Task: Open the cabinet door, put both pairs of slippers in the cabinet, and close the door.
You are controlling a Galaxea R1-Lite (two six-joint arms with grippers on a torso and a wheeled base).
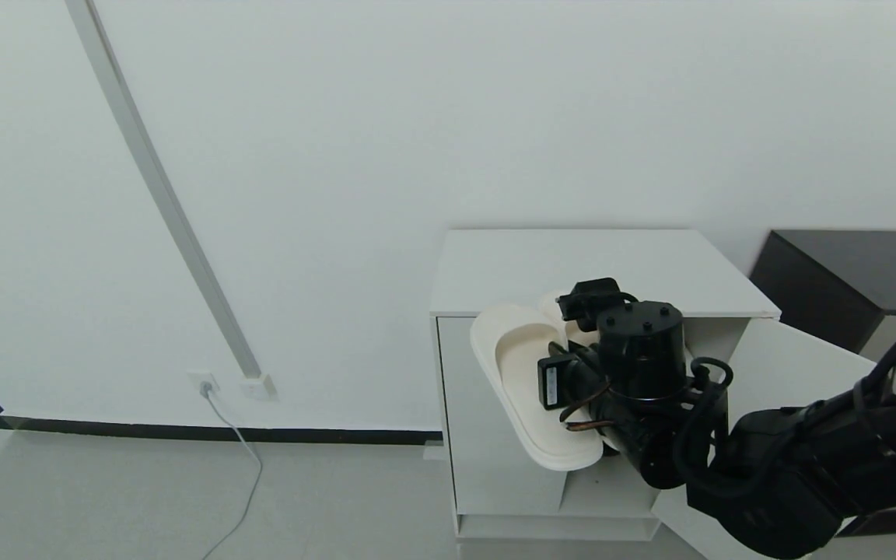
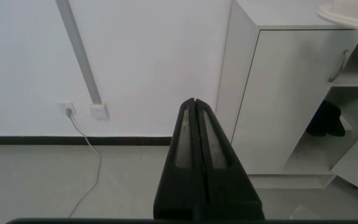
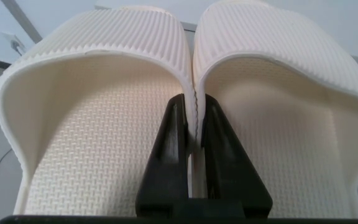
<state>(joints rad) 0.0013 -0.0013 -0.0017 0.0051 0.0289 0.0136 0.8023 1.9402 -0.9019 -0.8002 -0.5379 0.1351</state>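
A pair of cream slippers (image 1: 530, 389) hangs tilted in front of the white cabinet (image 1: 588, 264), level with its upper part. My right gripper (image 3: 191, 102) is shut on the two touching inner walls of the cream slippers (image 3: 104, 143). The cabinet's right door (image 1: 798, 365) stands open and its left door (image 2: 291, 99) is closed. A dark pair of slippers (image 2: 327, 119) rests on the lower shelf inside. My left gripper (image 2: 195, 102) is shut with nothing in it, well to the left of the cabinet and pointing at the wall.
A black piece of furniture (image 1: 845, 280) stands right of the cabinet, behind the open door. A wall socket (image 1: 203, 383) with a cable trailing to the floor and a slanted grey conduit (image 1: 160, 187) are on the wall at left. Bare grey floor (image 1: 145, 498) lies left of the cabinet.
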